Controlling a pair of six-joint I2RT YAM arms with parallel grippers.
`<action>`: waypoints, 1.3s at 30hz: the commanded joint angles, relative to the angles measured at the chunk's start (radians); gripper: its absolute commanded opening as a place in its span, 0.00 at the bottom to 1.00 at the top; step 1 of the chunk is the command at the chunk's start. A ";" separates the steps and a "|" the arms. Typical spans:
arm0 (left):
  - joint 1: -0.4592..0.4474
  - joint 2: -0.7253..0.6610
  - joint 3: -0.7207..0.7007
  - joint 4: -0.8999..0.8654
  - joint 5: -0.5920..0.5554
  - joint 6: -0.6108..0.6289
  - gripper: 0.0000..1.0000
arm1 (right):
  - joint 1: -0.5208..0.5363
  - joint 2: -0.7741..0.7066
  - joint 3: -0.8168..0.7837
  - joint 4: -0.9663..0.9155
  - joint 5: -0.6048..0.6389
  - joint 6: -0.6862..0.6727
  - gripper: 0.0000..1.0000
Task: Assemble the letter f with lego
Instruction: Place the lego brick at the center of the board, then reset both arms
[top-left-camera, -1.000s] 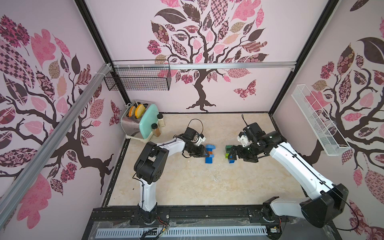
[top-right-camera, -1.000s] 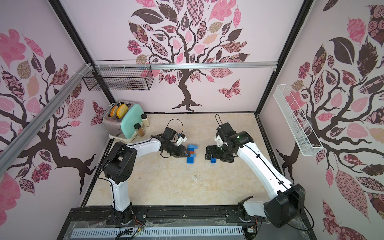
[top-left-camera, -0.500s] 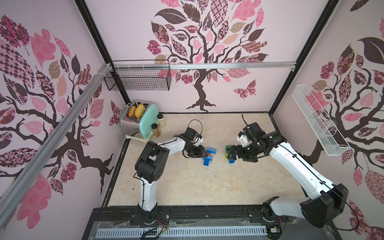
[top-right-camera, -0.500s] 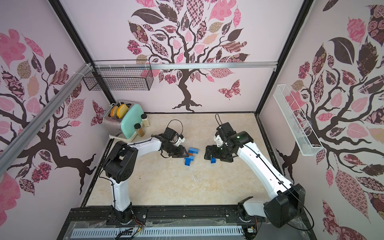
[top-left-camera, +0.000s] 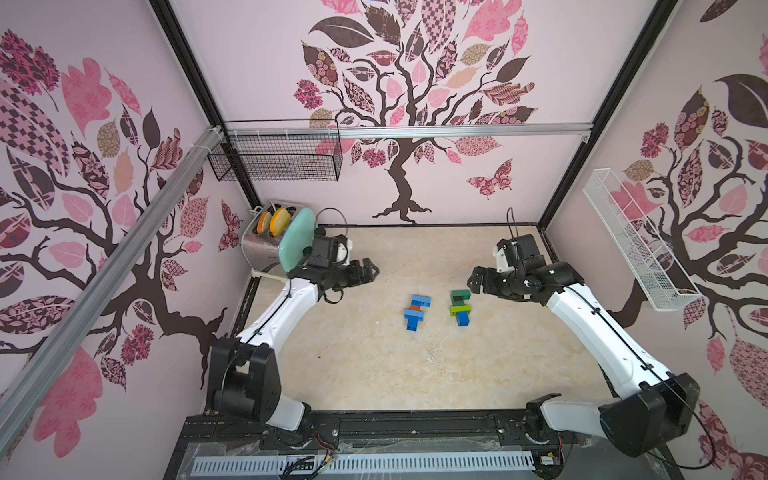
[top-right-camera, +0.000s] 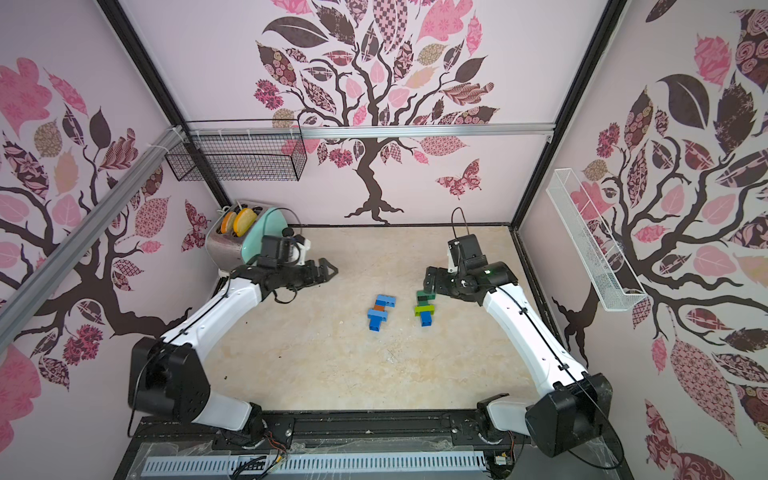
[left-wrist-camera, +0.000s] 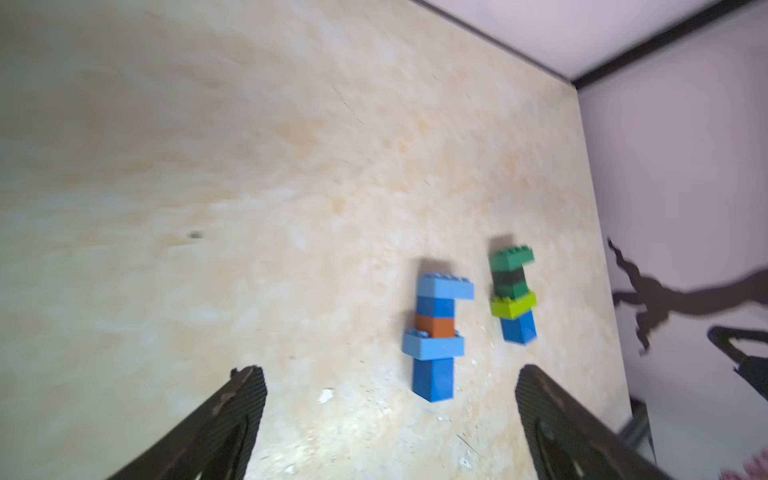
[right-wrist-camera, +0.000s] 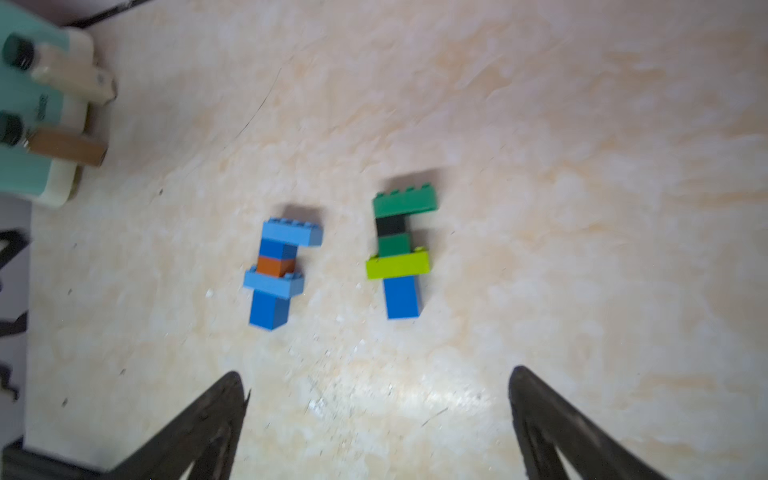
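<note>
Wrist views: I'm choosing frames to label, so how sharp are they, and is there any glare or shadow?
Left wrist: blurred throughout, the blue lego stack soft-edged. Right wrist: also blurred, a pale glare patch on the table near the green lego stack, each stack casting a short soft shadow.

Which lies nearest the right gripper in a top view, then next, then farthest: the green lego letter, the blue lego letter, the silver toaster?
1. Green lego letter, close by the right gripper.
2. Blue lego letter, mid-table, farther left.
3. Silver toaster, back left corner.
</note>
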 joint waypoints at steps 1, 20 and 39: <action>0.098 -0.017 -0.121 -0.021 -0.371 -0.011 0.98 | -0.026 -0.012 -0.096 0.176 0.246 -0.014 0.99; 0.190 0.144 -0.787 1.473 -0.491 0.348 0.98 | -0.177 0.106 -0.804 1.532 0.232 -0.379 0.99; 0.156 0.119 -0.768 1.391 -0.557 0.373 0.98 | -0.243 0.266 -0.805 1.682 0.065 -0.362 0.99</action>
